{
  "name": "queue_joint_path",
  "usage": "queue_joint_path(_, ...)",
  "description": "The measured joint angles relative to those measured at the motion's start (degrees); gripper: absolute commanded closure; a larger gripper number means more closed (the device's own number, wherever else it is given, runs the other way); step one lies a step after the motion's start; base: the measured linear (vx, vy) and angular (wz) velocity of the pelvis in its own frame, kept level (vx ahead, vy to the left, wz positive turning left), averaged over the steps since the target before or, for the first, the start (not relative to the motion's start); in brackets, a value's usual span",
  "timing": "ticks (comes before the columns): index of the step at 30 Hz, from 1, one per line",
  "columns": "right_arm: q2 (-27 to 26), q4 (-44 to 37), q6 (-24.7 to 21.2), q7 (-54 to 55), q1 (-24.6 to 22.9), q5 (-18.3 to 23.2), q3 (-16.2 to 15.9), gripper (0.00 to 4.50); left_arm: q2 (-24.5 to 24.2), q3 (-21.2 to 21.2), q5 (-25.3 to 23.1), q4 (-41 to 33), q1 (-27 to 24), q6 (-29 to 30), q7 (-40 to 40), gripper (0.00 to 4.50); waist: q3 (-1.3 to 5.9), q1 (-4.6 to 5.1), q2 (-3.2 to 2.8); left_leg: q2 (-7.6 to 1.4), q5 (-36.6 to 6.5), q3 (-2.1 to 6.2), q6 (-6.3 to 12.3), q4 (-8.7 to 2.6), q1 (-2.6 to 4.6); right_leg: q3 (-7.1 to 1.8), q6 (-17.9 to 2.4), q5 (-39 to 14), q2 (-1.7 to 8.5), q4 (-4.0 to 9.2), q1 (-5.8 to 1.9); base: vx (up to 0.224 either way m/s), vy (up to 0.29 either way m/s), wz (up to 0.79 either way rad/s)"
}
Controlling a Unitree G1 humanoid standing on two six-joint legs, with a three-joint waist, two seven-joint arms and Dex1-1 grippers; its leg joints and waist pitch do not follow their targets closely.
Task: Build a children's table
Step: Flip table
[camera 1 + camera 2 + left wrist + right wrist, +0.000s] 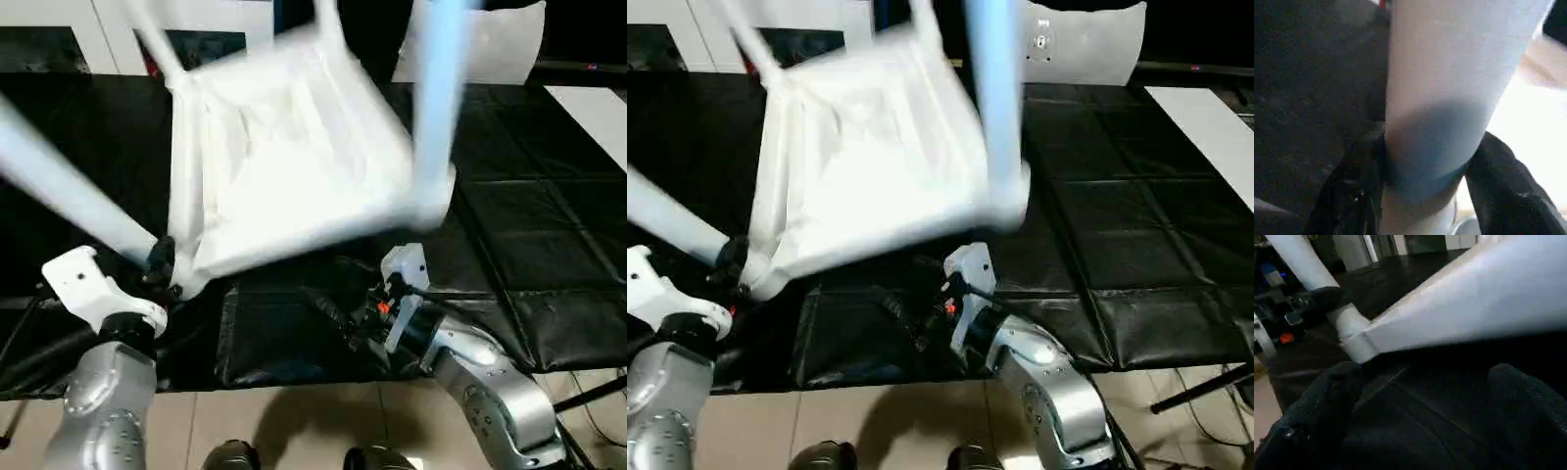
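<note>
The children's table is upside down and tilted, its white tabletop (284, 166) showing the ribbed underside. Several white legs stand in its corner sockets. One leg (69, 196) slants out to the left from the near left corner. My left gripper (160, 262) is shut on that leg (1444, 88) close to its socket, with a black finger (1352, 191) on either side. Another leg (439, 98) rises from the near right corner. My right gripper (338, 315) is open just below the tabletop's near edge (1474, 298), nothing between its fingers (1317, 406).
The work surface (549, 235) is covered with black mats; its front edge runs just ahead of my forearms, with tiled floor (284, 421) below. A white cabinet with glass doors (59, 39) stands behind. A white sheet (588, 108) lies at the far right.
</note>
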State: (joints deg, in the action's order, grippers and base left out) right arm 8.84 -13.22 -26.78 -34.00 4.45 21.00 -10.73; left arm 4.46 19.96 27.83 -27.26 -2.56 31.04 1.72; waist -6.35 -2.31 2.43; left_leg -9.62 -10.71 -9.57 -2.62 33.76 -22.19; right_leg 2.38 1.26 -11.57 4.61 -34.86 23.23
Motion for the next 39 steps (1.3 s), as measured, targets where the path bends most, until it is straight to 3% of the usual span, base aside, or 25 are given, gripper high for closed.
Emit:
queue_joint_path(3, -0.7, 0.0, -1.7, 1.2, 0.1, 0.5, 0.4, 0.0, 0.1, 0.7, 2.5, -1.1, 0.2, 2.1, 0.3, 2.49, -0.18, -0.14, 0.41, -0.05, 0.0, 0.03, -0.01, -0.11, -0.14, -0.04, 0.0, 0.0, -0.15, 0.4, -0.06, 0.0, 0.0, 0.0)
queue_joint_path(7, -2.3, 0.2, -2.6, 2.6, 1.0, 0.8, 0.7, 0.0, 0.1, 0.4, 2.7, -2.9, 0.2, 5.2, 0.3, 2.49, -0.16, -0.38, 0.34, 0.08, 0.0, -0.08, -0.01, -0.48, -0.21, -0.2, 0.1, 0.2, -0.13, 0.91, -0.11, 0.0, 0.0, 0.0)
queue_joint_path(14, -2.7, 0.6, -2.6, 3.2, 1.3, 0.9, 1.3, 0.0, 0.1, 0.4, 2.7, -3.0, 0.2, 5.7, 0.3, 2.49, -0.18, -0.69, 0.29, 0.02, 0.0, -0.15, -0.05, -0.79, -0.02, -0.22, 0.2, 0.1, -0.2, 0.91, -0.09, 0.0, 0.0, 0.0)
queue_joint_path(17, -9.1, 9.9, -0.6, 7.4, 7.9, 1.2, 4.1, 0.0, 0.1, 0.3, 3.3, -3.0, 0.2, 5.9, 1.3, 2.49, -0.19, -0.02, 0.3, 0.02, 0.2, -0.17, -0.24, -0.8, 0.0, -0.23, 0.1, 0.2, -0.19, 0.83, -0.03, 0.0, 0.0, 0.0)
queue_joint_path(19, -12.6, 13.8, 1.0, 9.8, 11.3, 2.0, 5.4, 0.0, 0.1, 0.2, 4.4, -3.0, 0.3, 6.1, 1.8, 2.49, -0.18, -0.12, 0.28, 0.01, 0.2, -0.17, -0.25, -0.81, -0.01, -0.22, 0.1, 0.2, -0.18, 0.83, -0.04, 0.0, 0.0, 0.0)
queue_joint_path(23, -13.9, 15.4, 2.6, 10.3, 12.1, 3.2, 5.9, 0.0, 0.1, -0.3, 6.4, -2.8, 0.4, 6.5, 2.3, 2.49, -0.16, -1.03, 0.35, 0.04, 0.1, -0.23, -0.22, -0.83, -0.13, -0.22, 0.1, 0.2, -0.13, 0.95, -0.05, 0.0, 0.0, 0.0)
queue_joint_path(31, -14.1, 15.5, 3.5, 9.9, 12.1, 4.4, 7.0, 0.0, 0.1, -0.4, 6.7, -2.9, 0.9, 7.8, 2.2, 2.49, -0.14, -0.99, 0.34, -0.01, 0.2, -0.26, -0.23, -0.83, -0.02, -0.22, 0.1, 0.2, -0.16, 0.84, -0.07, 0.0, 0.0, 0.0)
queue_joint_path(35, -17.0, 20.8, 8.5, 12.5, 17.0, 4.4, 10.7, 0.0, 0.0, -0.7, 6.7, -2.8, 0.9, 8.1, 2.3, 2.49, -0.12, -0.94, 0.16, -0.02, 0.2, -0.3, -0.3, -0.81, -0.01, -0.23, 0.0, 0.3, -0.16, 0.83, -0.06, 0.0, 0.0, 0.0)
queue_joint_path(39, -18.7, 24.4, 13.4, 14.3, 19.0, 5.6, 11.7, 0.0, 0.0, -1.2, 7.3, -2.6, 1.1, 8.5, 2.3, 2.49, -0.06, -1.23, 0.02, -0.03, 0.2, -0.3, -0.3, -0.82, -0.02, -0.21, -0.2, 0.4, -0.16, 0.85, -0.1, 0.0, 0.0, 0.0)
